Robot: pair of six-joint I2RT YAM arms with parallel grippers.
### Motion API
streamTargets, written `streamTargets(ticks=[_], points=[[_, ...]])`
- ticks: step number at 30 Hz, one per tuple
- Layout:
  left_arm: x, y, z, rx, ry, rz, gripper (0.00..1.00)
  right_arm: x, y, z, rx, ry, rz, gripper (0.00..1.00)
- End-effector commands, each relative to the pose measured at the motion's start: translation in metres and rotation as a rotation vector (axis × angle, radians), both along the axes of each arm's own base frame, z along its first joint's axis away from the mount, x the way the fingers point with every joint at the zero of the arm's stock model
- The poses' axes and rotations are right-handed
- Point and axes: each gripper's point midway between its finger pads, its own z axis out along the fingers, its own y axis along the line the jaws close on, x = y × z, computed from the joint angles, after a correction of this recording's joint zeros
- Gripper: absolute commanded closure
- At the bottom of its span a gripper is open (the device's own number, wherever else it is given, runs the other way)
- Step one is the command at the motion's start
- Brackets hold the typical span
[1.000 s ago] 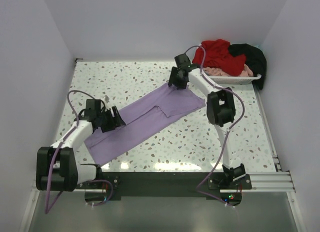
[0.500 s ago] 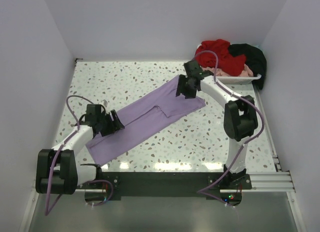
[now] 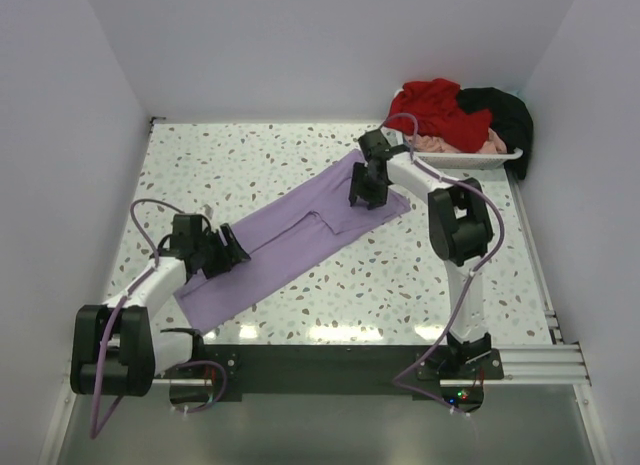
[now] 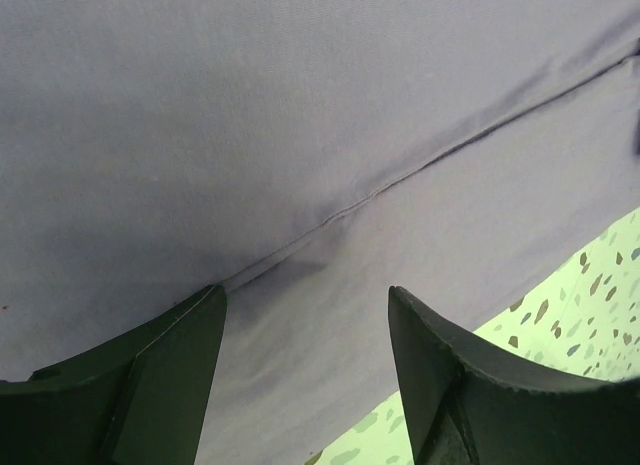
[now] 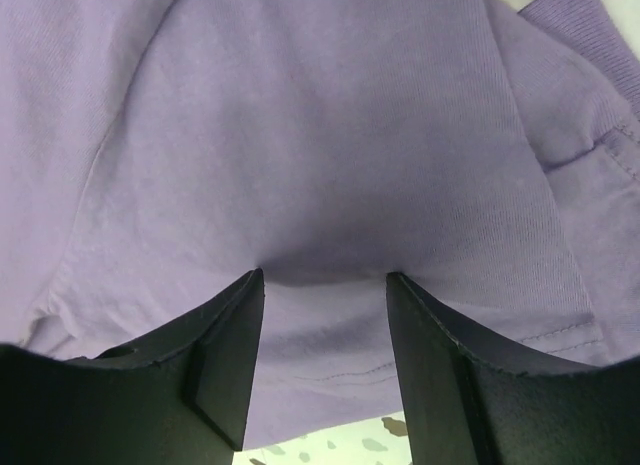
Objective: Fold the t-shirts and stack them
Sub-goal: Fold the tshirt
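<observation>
Two ends, two grippers: our left gripper [image 3: 228, 253] sits at the purple t-shirt [image 3: 290, 240]'s lower-left end, our right gripper [image 3: 363, 196] at its upper-right end. Both have fingers spread apart.

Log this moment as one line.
left jaws: open, over lavender t-shirt | right jaws: open, over its far end | other shirts: in tray

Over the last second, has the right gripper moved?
Yes. The right gripper has shifted towards the robot's side: before, it was level with the white tray; now it sits nearer than the tray's front rim, on the lavender t-shirt.
</observation>
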Motion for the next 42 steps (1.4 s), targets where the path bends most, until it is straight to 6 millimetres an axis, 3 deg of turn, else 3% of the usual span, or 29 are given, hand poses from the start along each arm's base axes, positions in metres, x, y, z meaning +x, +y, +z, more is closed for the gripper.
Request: streamTargets(ticks=[1,2,4,6,7,16,20,24,30,33,34,36,38,42], points=[[-0.015,-0.010,-0.007,-0.053,0.055,0.005,0.29,0.004,-0.006,-0.024,-0.066,0.045,-0.024,0.44],[-0.018,-0.011,-0.008,-0.056,0.063,0.001,0.29,0.015,-0.003,-0.018,-0.062,0.026,-0.029,0.44],[-0.022,-0.015,-0.010,-0.067,0.080,-0.006,0.29,0.017,-0.007,-0.031,-0.099,0.055,-0.034,0.44],[-0.025,-0.019,-0.010,-0.082,0.092,-0.009,0.30,0.029,-0.006,-0.027,-0.103,0.037,-0.039,0.45],[-0.026,-0.022,-0.008,-0.095,0.097,-0.009,0.30,0.029,-0.008,-0.034,-0.116,0.055,-0.045,0.45],[-0.034,-0.053,0.004,-0.207,0.116,-0.052,0.29,0.069,-0.015,-0.028,-0.094,0.015,-0.103,0.44],[-0.037,-0.065,0.009,-0.245,0.113,-0.089,0.29,0.086,-0.010,-0.018,-0.053,-0.027,-0.105,0.44],[-0.051,-0.092,0.007,-0.285,0.160,-0.188,0.29,0.098,-0.010,-0.004,-0.033,-0.067,-0.111,0.43],[-0.041,-0.111,0.022,-0.247,0.138,-0.277,0.29,0.103,-0.002,0.012,0.022,-0.095,-0.098,0.43],[-0.028,-0.107,0.041,-0.197,0.072,-0.280,0.28,0.104,0.001,0.033,0.049,-0.136,-0.086,0.43],[-0.016,-0.106,0.056,-0.176,0.016,-0.270,0.28,0.108,0.007,0.054,0.092,-0.183,-0.068,0.43],[-0.008,-0.102,0.071,-0.147,-0.028,-0.266,0.28,0.103,0.014,0.065,0.131,-0.205,-0.025,0.43],[-0.002,-0.094,0.076,-0.094,-0.058,-0.249,0.28,0.107,0.017,0.088,0.153,-0.267,0.002,0.42],[-0.009,-0.073,0.069,0.019,-0.036,-0.224,0.27,0.099,0.020,0.114,0.172,-0.279,0.032,0.42]])
